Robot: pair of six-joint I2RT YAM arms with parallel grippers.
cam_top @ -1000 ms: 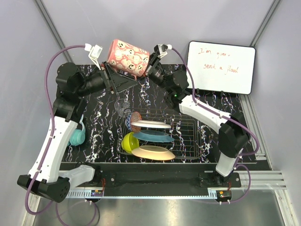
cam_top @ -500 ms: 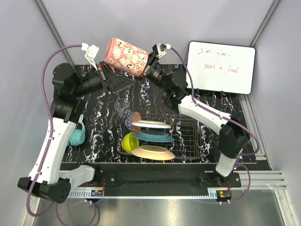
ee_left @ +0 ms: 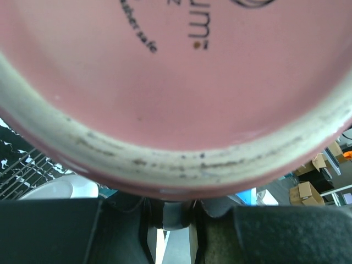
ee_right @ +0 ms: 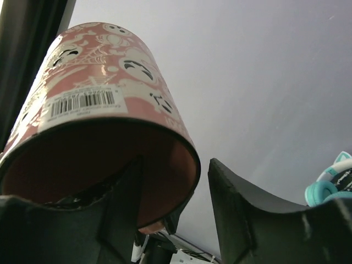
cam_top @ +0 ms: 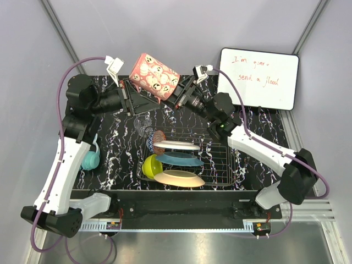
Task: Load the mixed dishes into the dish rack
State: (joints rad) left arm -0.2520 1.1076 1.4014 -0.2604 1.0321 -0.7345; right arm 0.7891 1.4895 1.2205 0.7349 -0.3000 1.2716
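The reddish-brown cup [cam_top: 154,77], pink with white ghost faces, hangs tilted in the air above the back of the table. My left gripper [cam_top: 130,98] is shut on its handle, and the pink base [ee_left: 176,71] fills the left wrist view above my fingers [ee_left: 66,231]. My right gripper [cam_top: 179,94] is open at the cup's mouth [ee_right: 99,159]. One finger [ee_right: 124,209] is inside the rim and the other [ee_right: 247,220] stands clear outside it. The dish rack [cam_top: 223,159] holds the white plate [cam_top: 176,146], teal plate [cam_top: 179,159], orange plate [cam_top: 179,178], yellow-green bowl [cam_top: 148,166] and small red-patterned bowl [cam_top: 159,136]. The clear glass [cam_top: 144,125] stands by the rack's far left corner.
A white board with red writing [cam_top: 258,78] leans at the back right. A teal headset-like object [cam_top: 91,159] lies at the left beside my left arm and shows again as a teal shape [ee_right: 330,184] in the right wrist view. Grey walls close in the table on three sides.
My right gripper has opened off the cup's rim and its arm has swung to the right. The cup, now carried by the left gripper alone, has tipped and shifted slightly right.
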